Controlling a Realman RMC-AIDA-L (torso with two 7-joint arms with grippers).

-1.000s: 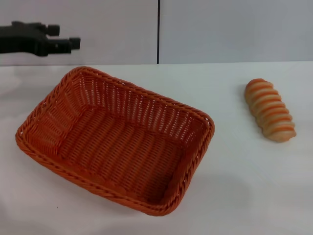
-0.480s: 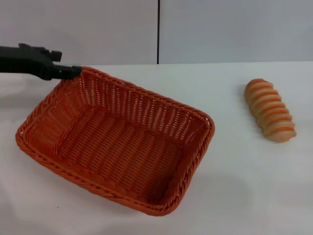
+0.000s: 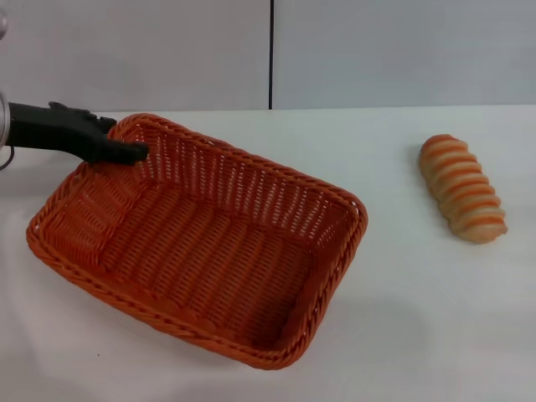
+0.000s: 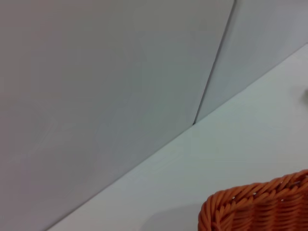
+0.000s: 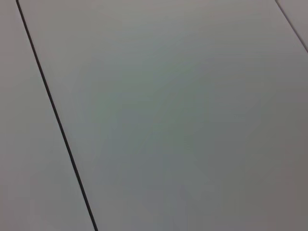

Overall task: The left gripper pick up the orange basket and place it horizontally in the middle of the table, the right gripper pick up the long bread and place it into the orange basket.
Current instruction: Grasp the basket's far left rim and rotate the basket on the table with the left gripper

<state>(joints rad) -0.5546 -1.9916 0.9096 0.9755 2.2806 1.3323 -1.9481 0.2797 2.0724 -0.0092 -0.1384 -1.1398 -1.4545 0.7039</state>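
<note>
The left gripper (image 3: 126, 153) reaches over the basket (image 3: 201, 239) at its far-left corner rim, the basket's long axis running diagonally away from it; its jaws are open.

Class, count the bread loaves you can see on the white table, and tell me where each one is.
1. The oblong tan loaf with orange-brown ridged stripes lies on the white table, on the robot's right, apart from the rectangular orange woven basket. No others show.
</note>
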